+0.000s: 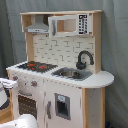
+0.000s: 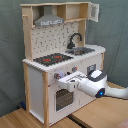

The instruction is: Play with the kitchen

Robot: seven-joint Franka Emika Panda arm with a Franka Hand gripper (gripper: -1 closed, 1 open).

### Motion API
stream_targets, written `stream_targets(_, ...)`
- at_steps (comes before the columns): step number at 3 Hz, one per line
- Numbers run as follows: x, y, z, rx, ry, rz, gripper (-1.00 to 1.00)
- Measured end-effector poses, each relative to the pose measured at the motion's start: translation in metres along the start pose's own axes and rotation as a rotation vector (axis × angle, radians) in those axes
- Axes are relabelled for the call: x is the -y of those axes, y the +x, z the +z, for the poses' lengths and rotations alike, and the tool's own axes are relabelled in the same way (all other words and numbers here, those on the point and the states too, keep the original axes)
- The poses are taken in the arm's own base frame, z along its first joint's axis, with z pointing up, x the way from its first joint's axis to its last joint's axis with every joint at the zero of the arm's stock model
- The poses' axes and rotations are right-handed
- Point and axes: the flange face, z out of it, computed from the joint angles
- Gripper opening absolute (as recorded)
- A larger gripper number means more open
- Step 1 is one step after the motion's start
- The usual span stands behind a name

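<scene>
The kitchen [image 1: 65, 95] [image 2: 37, 85] is a toy of white panels and pale wood. It has a black-red hob [image 1: 35, 65] [image 2: 52, 59], a black tap [image 1: 84, 59] [image 2: 75, 39], a sink [image 1: 70, 74] [image 2: 82, 50], a grey hood [image 1: 39, 25] [image 2: 49, 20] and a dotted backboard [image 2: 55, 37]. In the second exterior view my gripper [image 2: 64, 80] is at the kitchen's front, just below the knobs [image 2: 57, 76] and at the top of the oven door [image 2: 62, 99]. In the first exterior view only part of the gripper [image 1: 6, 83] shows at the left edge.
A dark grey curtain [image 2: 112, 30] hangs behind the kitchen. The kitchen stands on wooden tabletops [image 2: 95, 112]. My white arm [image 2: 100, 85] reaches in from the second exterior view's right. An upper cabinet with a microwave panel [image 1: 82, 24] sits beside the hood.
</scene>
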Motion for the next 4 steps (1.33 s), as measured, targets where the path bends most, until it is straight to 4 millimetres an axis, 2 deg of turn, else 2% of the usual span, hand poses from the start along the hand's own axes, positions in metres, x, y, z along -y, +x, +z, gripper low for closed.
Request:
stream_targets(2, 0.008, 0.013, 0.028, -0.113, -0.02, -0.014, 1.0)
stream_targets(3, -0.003, 0.021, 0.044, -0.119, -0.029, 0.023, 1.0)
stream_targets(4, -0.001, 0.02, 0.045, -0.115, -0.021, 0.083, 1.0)
